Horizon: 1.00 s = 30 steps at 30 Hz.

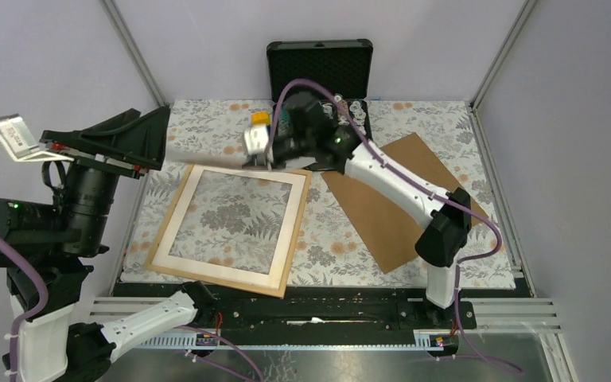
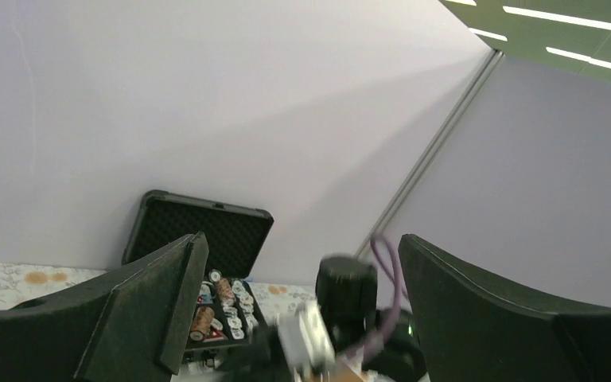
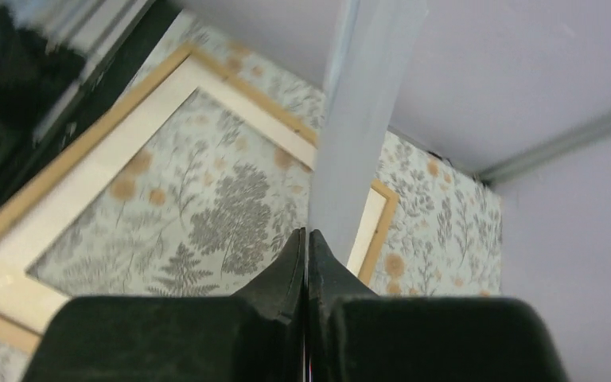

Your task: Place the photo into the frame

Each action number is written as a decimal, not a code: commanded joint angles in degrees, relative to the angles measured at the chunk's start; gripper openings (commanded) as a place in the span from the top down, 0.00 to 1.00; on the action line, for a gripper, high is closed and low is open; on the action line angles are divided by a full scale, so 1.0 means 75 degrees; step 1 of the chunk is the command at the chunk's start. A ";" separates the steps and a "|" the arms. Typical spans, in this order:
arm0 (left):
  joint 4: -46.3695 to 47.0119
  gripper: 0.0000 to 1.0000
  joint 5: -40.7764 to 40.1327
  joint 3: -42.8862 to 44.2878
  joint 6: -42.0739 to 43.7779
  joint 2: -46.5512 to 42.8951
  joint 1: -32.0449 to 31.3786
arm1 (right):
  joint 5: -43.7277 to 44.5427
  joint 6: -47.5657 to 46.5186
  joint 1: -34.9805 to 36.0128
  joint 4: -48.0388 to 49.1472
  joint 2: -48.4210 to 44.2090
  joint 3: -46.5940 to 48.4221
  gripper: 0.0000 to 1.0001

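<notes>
The frame of light wood lies flat on the floral cloth, left of centre, the cloth showing through its opening. It also shows in the right wrist view. My right gripper hovers over the frame's far edge, shut on the photo. The photo hangs nearly edge-on, so only its pale back shows; the printed side is hidden. In the right wrist view the gripper has its jaws pressed together on the sheet. My left gripper is raised at the far left, open and empty.
A brown hardboard backing sheet lies on the cloth right of the frame, under the right arm. An open black case with poker chips stands at the back centre, also in the left wrist view. Enclosure walls surround the table.
</notes>
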 commanded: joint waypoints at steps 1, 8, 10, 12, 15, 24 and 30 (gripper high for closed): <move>0.0388 0.01 -0.0562 -0.0027 0.0330 -0.0311 0.0003 | 0.0486 -0.5330 0.0700 0.0325 -0.1067 -0.1826 1.00; 0.0368 0.01 -0.0584 -0.0277 0.0261 -0.0282 -0.0003 | 0.0944 -0.7053 0.1202 0.3018 -0.1495 -0.5052 1.00; 0.0427 0.01 -0.0535 -0.0454 0.0196 -0.0263 -0.0002 | 0.1365 -0.7397 0.1326 0.3323 -0.1431 -0.5560 1.00; 0.0554 0.01 -0.0480 -0.0636 0.0121 -0.0254 -0.0007 | 0.1529 -0.7633 0.1332 0.3607 -0.1349 -0.6066 0.92; 0.0641 0.01 -0.0350 -0.0840 0.0008 -0.0152 -0.0001 | 0.1708 -0.7410 0.1331 0.4458 -0.1320 -0.6783 0.60; 0.0794 0.01 -0.0208 -0.1262 -0.0057 0.0156 -0.0007 | 0.2300 -0.5865 0.1354 0.4492 -0.2810 -0.8584 0.01; 0.1117 0.01 -0.0217 -0.1708 -0.0073 0.0304 -0.0008 | 0.2853 -0.3448 0.1355 0.1261 -0.4311 -0.8880 0.00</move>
